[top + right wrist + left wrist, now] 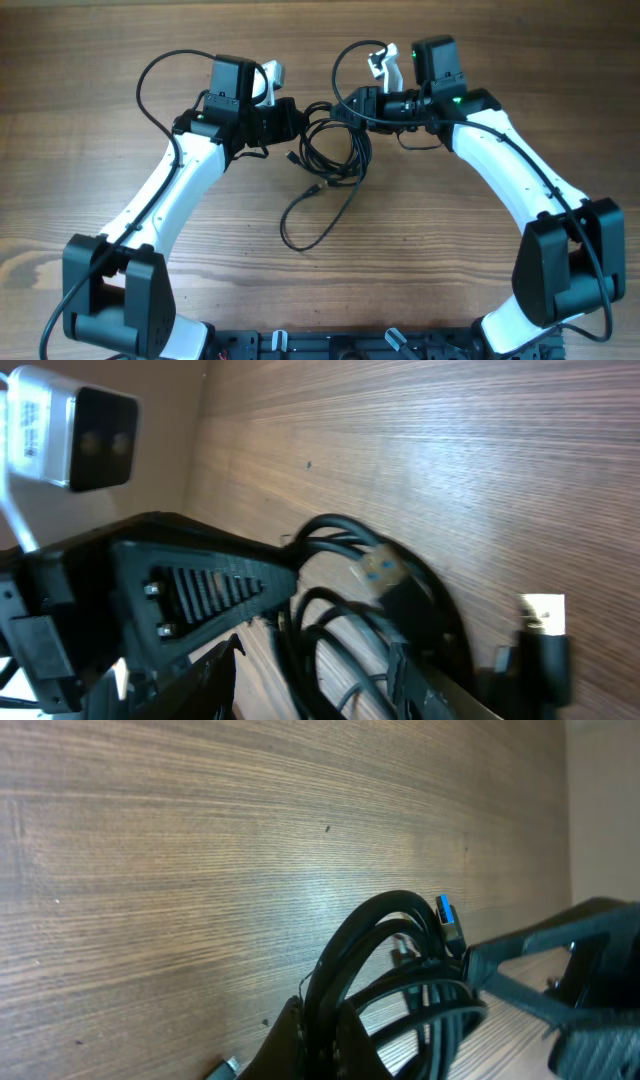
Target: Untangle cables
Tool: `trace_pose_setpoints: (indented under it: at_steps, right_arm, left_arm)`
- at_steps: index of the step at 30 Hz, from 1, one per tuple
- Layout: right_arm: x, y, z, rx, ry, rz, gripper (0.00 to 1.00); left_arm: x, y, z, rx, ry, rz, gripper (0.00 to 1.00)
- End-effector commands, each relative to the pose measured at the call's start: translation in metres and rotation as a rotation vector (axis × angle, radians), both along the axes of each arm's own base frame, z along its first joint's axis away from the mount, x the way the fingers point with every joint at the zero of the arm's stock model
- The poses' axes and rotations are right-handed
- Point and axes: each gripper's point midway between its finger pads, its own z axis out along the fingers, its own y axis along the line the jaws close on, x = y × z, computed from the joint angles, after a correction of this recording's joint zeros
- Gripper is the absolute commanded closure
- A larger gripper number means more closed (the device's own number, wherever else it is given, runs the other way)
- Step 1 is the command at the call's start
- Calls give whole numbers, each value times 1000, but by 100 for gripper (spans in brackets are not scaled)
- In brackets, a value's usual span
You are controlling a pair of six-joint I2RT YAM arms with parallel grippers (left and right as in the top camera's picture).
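Black coils crowd the bottom of the left wrist view: the cables [400, 970] rise in stacked arcs straight out of the left gripper [315, 1045], whose jaws are clenched on several strands at once. A blue-tongued plug [447, 917] sits on top of the coil, tip angled up and away from the counter [450, 250].

Right gripper [352, 104] – jaws at the opposite side of the same bundle, with strands running past its fingers. Whether they pinch a strand or only bracket it, I cannot tell.

Location: the bundle hangs between the two grippers, far-middle of the counter. One trailing loop [305, 235] lies flat on the wood.

Orientation: the long axis runs from the knot toward the robot's base, drifting slightly left. The coils themselves stand on edge, not flat.

Handling (judgement): light and limp, but with coil memory – the loops will likely spring back. The rubbery jacket should grip well. Plug ends are the only stiff parts and probably the snag points. Best hold is a single strand just behind a plug, not the whole bunch. Pulling both sides apart on a bunched hold risks tightening the knot.
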Motion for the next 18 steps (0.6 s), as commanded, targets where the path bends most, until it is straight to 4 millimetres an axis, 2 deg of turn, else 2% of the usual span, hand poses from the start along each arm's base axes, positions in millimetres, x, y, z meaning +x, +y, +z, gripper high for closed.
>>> trace_pose_setpoints:
  at_steps: [1, 7, 13, 17, 18]
  right_arm:
    - [-6, 13, 25, 49, -29, 28, 50]
    - [-7, 20, 14, -17, 9, -33, 50]
    - [-3, 16, 8, -41, 55, -97, 52]
    - [0, 14, 3, -73, 66, -147, 52]
    - [2, 15, 1, -89, 62, -164, 52]
  left_arm:
    - [-3, -8, 16, -88, 43, 41, 96]
    - [3, -10, 22, -133, 59, 89, 96]
    - [2, -12, 24, -162, 82, 105, 96]
    - [-3, -21, 30, -222, 109, 75, 96]
    - [-7, -29, 38, -272, 114, 31, 96]
